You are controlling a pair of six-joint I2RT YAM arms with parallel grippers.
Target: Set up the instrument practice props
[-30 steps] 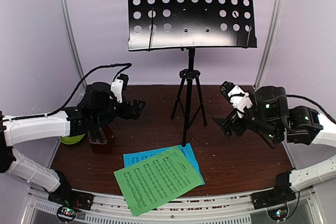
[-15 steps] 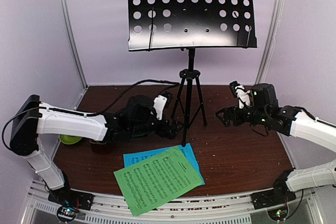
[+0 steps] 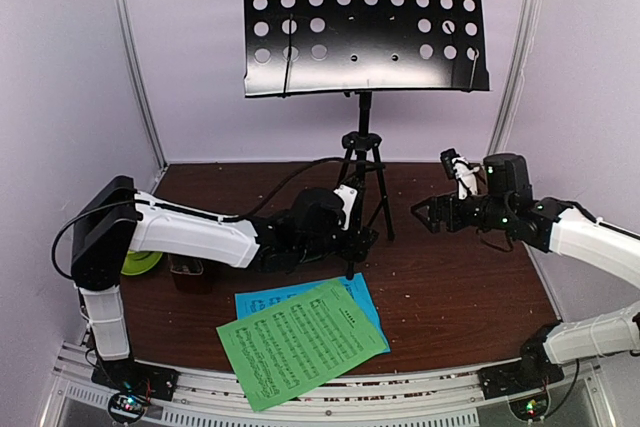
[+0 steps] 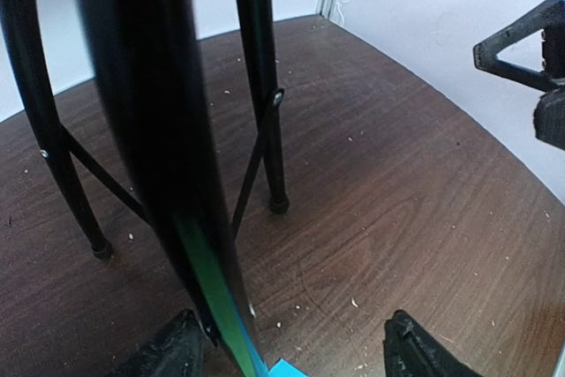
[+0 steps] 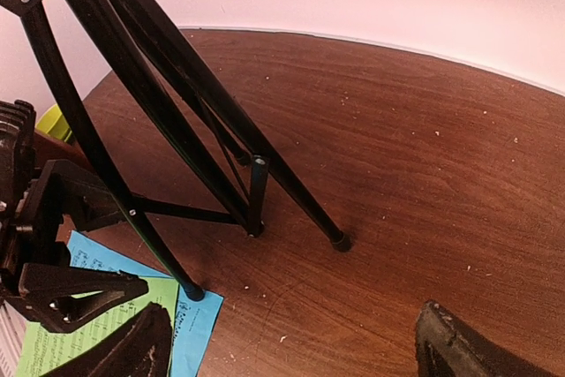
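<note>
As the left pincer (image 4: 291, 346) gapes at the front leg (image 4: 146, 130) of the music stand (image 3: 365, 22), straddle it squarely before closing. Open too, the right pincer (image 3: 425, 215).

The white-and-black left arm (image 3: 190, 235) lies low, forearm stretched toward 3 o'clock. Its black two-finger left gripper (image 3: 363, 241) has the jaws spread wide. The white-and-black right arm (image 3: 590, 242) reaches toward 9 o'clock, and its black two-finger right gripper (image 3: 425, 215) also has the jaws parted.

Black stand (image 3: 365, 72) upright — green sheet (image 3: 300, 342) overlaps blue sheet (image 3: 258, 302).
</note>
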